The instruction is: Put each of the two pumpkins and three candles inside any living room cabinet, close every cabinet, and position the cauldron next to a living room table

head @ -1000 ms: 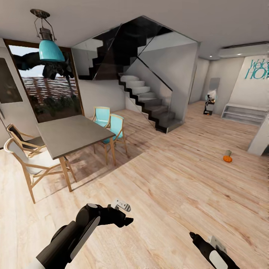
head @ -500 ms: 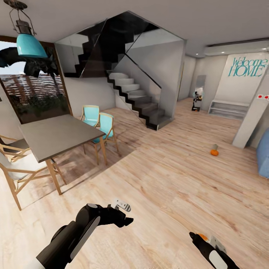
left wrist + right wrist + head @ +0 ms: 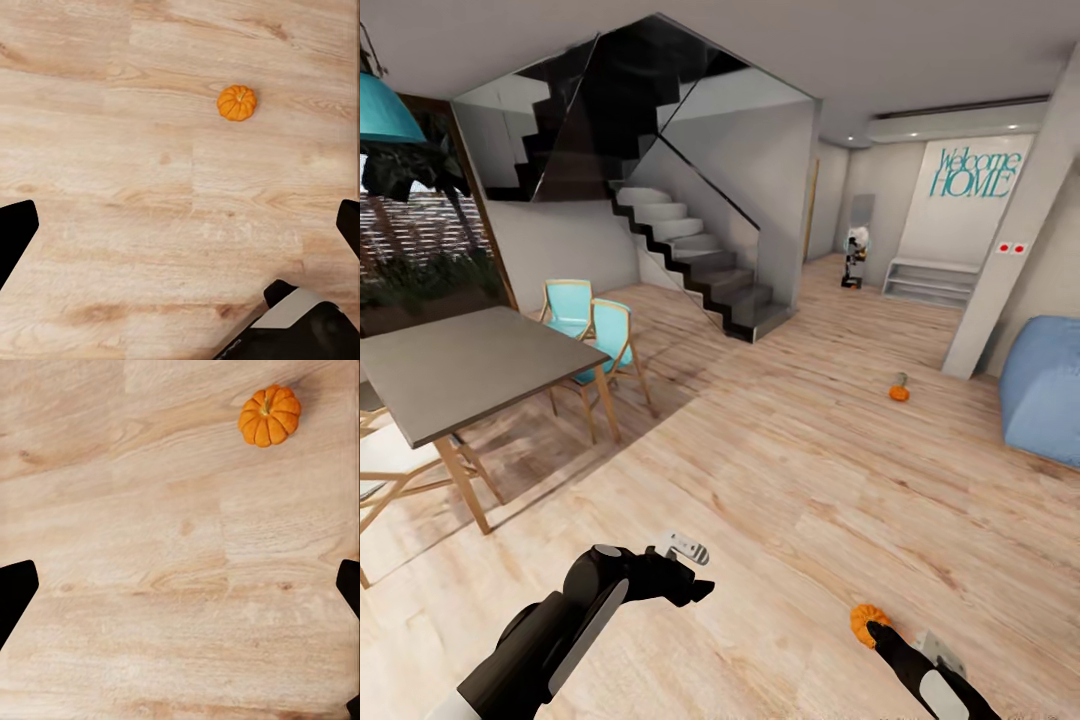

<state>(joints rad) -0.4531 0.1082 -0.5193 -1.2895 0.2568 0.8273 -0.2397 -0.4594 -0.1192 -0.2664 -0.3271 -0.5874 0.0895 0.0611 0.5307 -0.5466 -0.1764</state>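
Observation:
One orange pumpkin (image 3: pixel 866 619) lies on the wood floor just ahead of my right gripper (image 3: pixel 880 636). It shows off toward a corner in the right wrist view as pumpkin (image 3: pixel 269 415) and smaller in the left wrist view as pumpkin (image 3: pixel 237 103). A second pumpkin (image 3: pixel 899 394) sits farther off on the floor, with a small grey-beige candle (image 3: pixel 901 379) right behind it. My right gripper (image 3: pixel 180 589) is open over bare floor. The left gripper (image 3: pixel 695 585), (image 3: pixel 180 232) is open too, holding nothing. The cabinet and the cauldron are out of view.
A grey table (image 3: pixel 470 365) with wooden and teal chairs (image 3: pixel 605 335) stands at the left. A staircase (image 3: pixel 700 265) rises at the middle back. A white pillar (image 3: pixel 1000 270), a blue sofa (image 3: pixel 1045 385) and a white shelf bench (image 3: pixel 930 280) are at the right.
The whole view has swung to the right, so the table and stairs slid left. The near pumpkin has come into sight by my right gripper. Both arms hold the same pose.

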